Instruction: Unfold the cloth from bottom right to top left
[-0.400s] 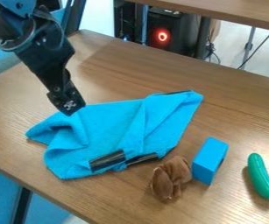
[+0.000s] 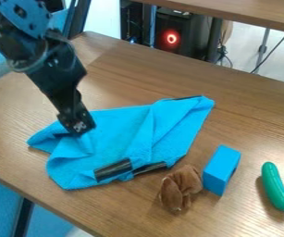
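My gripper (image 2: 82, 132) over cloth (image 2: 122, 134), 10 o'clock side; can't tell opening or hold.
Table (image 2: 138, 69) extends past cloth at 12; blue block (image 2: 220, 170) near 4 o'clock edge.

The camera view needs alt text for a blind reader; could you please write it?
A black gripper hangs over the left part of a rumpled blue cloth on a wood-grained table. At lower right are a brown fuzzy bundle, a blue block and a green toy cucumber.
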Controlling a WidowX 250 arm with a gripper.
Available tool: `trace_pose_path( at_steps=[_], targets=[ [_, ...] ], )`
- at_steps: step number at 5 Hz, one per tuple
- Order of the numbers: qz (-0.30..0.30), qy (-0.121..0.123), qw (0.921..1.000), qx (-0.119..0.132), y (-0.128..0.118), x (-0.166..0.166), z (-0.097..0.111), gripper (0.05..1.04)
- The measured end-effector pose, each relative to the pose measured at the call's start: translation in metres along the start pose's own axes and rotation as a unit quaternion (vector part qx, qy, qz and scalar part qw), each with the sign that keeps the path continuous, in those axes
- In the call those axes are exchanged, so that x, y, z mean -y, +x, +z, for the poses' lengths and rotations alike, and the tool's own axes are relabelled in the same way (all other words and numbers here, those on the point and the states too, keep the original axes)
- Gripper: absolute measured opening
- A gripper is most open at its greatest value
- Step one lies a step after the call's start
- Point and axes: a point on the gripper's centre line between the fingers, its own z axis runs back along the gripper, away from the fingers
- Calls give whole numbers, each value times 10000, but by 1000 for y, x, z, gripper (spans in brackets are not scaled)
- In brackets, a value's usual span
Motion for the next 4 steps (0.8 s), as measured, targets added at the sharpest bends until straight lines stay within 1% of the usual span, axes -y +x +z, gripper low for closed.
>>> trace_pose_path(
  at_steps=[1,2,3,4],
  targets=[
    [-71,-192,9998,6,-1,7,-13,1001],
    [-191,-768,9969,35,-3,19,-28,1001],
    [-178,-857,9962,32,-6,26,-39,1001],
    [-251,-959,9951,48,-7,37,-44,1001]
  ],
)
